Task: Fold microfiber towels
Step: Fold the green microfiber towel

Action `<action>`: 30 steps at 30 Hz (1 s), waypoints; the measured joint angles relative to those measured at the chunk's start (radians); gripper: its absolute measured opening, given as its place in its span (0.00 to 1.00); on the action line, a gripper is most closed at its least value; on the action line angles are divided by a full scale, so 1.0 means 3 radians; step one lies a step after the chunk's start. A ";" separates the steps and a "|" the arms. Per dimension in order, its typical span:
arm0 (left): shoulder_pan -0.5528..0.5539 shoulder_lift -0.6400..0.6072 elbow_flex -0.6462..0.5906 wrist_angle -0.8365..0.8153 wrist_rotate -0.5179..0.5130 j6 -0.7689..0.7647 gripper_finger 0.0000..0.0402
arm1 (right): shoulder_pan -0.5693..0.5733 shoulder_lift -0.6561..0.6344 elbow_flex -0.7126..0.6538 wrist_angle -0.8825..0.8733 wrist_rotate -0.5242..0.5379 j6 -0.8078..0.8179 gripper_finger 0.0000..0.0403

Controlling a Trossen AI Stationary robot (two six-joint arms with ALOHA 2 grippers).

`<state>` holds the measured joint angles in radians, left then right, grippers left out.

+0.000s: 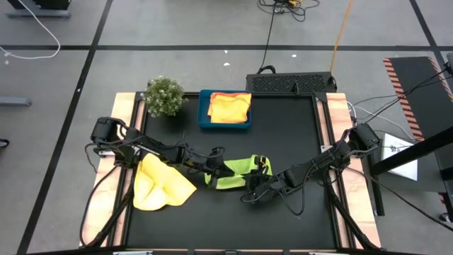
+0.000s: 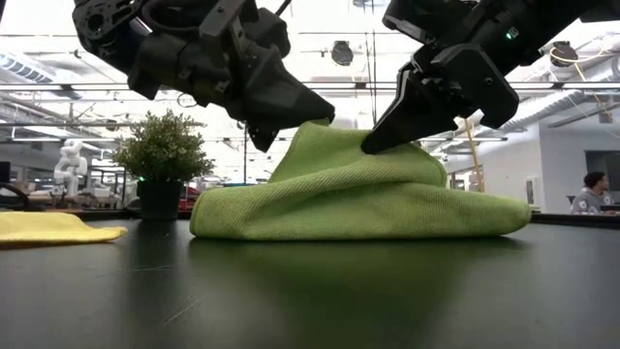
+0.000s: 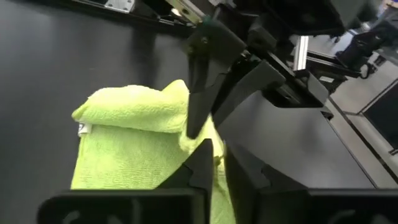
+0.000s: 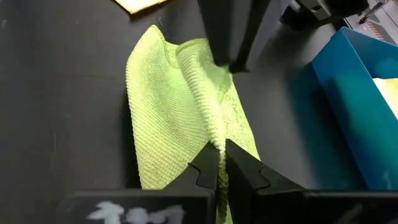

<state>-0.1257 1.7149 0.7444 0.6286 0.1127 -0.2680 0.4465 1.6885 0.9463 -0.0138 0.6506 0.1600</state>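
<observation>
The lime green towel (image 1: 238,172) lies near the middle of the black counter (image 1: 297,127), bunched into a low mound with a raised ridge along its top. The left gripper (image 2: 260,138) meets the ridge at one end; its fingers (image 3: 202,163) are pressed together with a fold of the green cloth pinched between them. The right gripper (image 2: 370,145) meets the ridge at the other end; its fingers (image 4: 208,163) are likewise closed on a pleat of the same cloth. Both arms reach inward from opposite counter edges and converge over the mound.

A yellow towel (image 1: 159,184) lies crumpled on the counter beside the left arm, apart from the green one. At the far edge stands a blue tray (image 1: 205,117) holding an orange-yellow towel (image 1: 229,108). A small green plant (image 1: 164,95) in a dark pot stands just beside the tray, towards the left corner.

Beyond the counter, a person (image 2: 591,194) sits in the room at the far right of the low view.
</observation>
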 joint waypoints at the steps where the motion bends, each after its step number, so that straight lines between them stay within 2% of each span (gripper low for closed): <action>1: -0.0005 0.0000 0.0000 -0.0001 0.0001 0.0006 0.13 | 0.0000 -0.0001 0.0000 -0.0003 0.0000 0.0005 0.02; 9: -0.0002 0.0000 0.0000 -0.0066 -0.0043 -0.0051 0.40 | 0.0000 0.0000 0.0000 -0.0024 0.0000 0.0036 0.02; 12: 0.0013 -0.0071 -0.0004 -0.0332 -0.0102 -0.0192 0.47 | 0.0000 -0.0001 0.0000 -0.0027 -0.0001 0.0037 0.02; 14: 0.0021 -0.0136 -0.0001 -0.0583 -0.0273 -0.0268 0.51 | 0.0000 0.0000 0.0000 -0.0040 -0.0001 0.0037 0.02; 16: 0.0026 -0.0217 -0.0004 -0.0900 -0.0414 -0.0286 0.53 | 0.0000 -0.0001 0.0000 -0.0052 -0.0003 0.0037 0.02; 19: 0.0024 -0.0272 -0.0004 -0.1007 -0.0423 -0.0389 0.55 | 0.0000 -0.0001 0.0000 -0.0047 -0.0003 0.0037 0.02; 21: -0.0003 -0.0276 -0.0004 -0.0962 -0.0341 -0.0454 0.56 | -0.0001 -0.0001 0.0000 -0.0045 -0.0003 0.0037 0.02; 26: -0.0040 -0.0158 -0.0004 -0.0905 -0.0383 -0.0458 0.56 | -0.0001 -0.0001 0.0000 -0.0044 -0.0003 0.0062 0.03; 30: -0.0032 -0.0045 -0.0003 -0.0585 -0.0383 -0.0434 0.56 | -0.0001 -0.0001 0.0000 -0.0044 -0.0004 0.0062 0.03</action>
<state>-0.1353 1.7015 0.7437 0.4531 -0.0023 -0.3983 0.4461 1.6882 0.9463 -0.0269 0.6495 0.1787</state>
